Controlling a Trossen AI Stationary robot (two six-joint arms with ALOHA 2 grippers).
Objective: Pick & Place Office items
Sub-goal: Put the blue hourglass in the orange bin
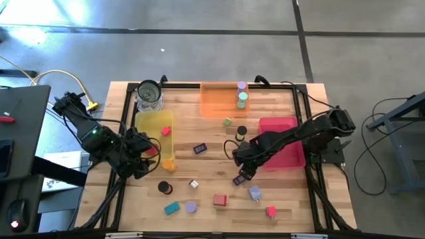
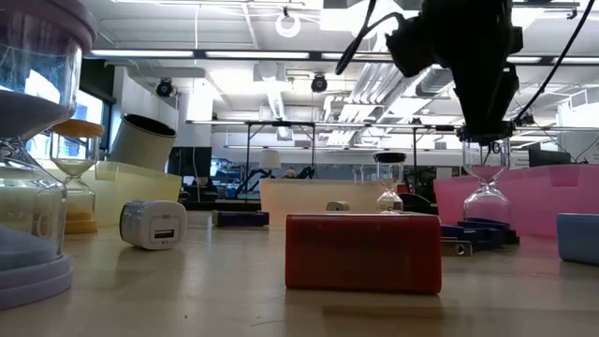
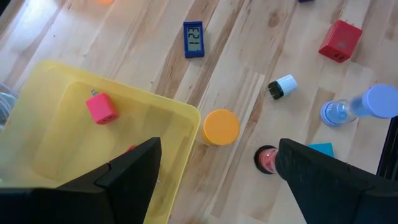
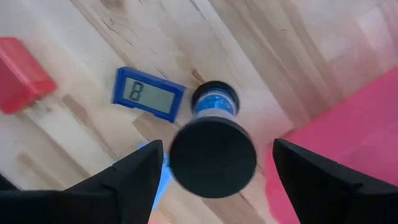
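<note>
Right tool point(image 4: 211, 180): I see the fingers spread wide, one on each side of a black-capped hourglass point(image 4: 212, 154) standing directly beneath; nothing is grasped and I see no contact.
Beside the right tool: a dark-blue digital timer point(image 4: 149, 94) lies flat just next to the hourglass; a red block point(image 4: 18, 73) sits farther out on that same side; the pink tray point(image 4: 348, 162) lies close on the opposite side.
Left tool point(image 3: 217, 171): released, fingers wide apart, hovering over the near corner of the yellow tray point(image 3: 180, 124).
Ahead of the left tool: a small pink block point(image 3: 101, 108) already rests inside the yellow tray; an orange-capped cylinder point(image 3: 221, 127) stands on the bench point(image 3: 155, 74) just outside the tray wall.
Remaining items: in the overhead view I count a teal block point(image 1: 172, 208), a lavender piece point(image 1: 191, 207) and a red cube point(image 1: 220, 199) loose on the bench, well apart from both tools.
Progress, my judgement: early; most pieces are still unsorted.
Risk one: the hourglass is tall and narrow; an off-centre close could tip it onto the timer.
Risk two: a descent too far to one side could catch the timer or the pink tray's rim with a finger.
Risk three: the left tool, lowered here, could strike the yellow tray's wall.
</note>
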